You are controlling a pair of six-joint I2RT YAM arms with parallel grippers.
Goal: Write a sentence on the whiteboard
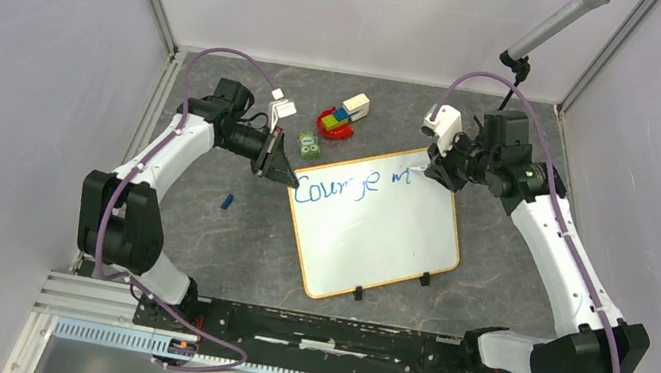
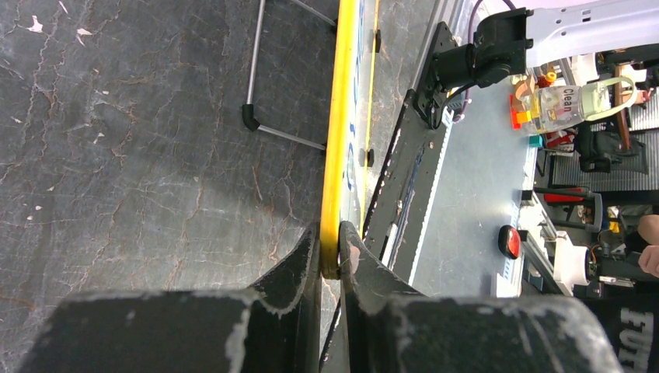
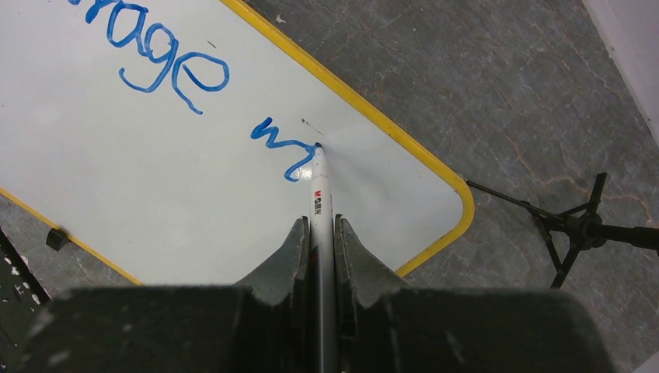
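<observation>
The whiteboard [image 1: 379, 235] lies tilted on the dark table, white with a yellow rim [image 2: 339, 140]. Blue writing on it reads "Courage" [image 1: 335, 185], followed by an "m". My left gripper [image 1: 285, 175] is shut on the board's far-left corner, its jaws pinching the yellow rim [image 2: 333, 252]. My right gripper [image 3: 320, 225] is shut on a white marker [image 3: 320, 194], whose tip touches the board just right of the "m", near the far-right corner [image 1: 414, 167].
A small pile of coloured toy blocks [image 1: 342, 117] and a green item [image 1: 310, 147] lie beyond the board. A small blue piece [image 1: 227, 200] rests left of it. A thin black stand [image 3: 579, 225] sits right of the board. Two black clips [image 1: 424, 279] are on its near edge.
</observation>
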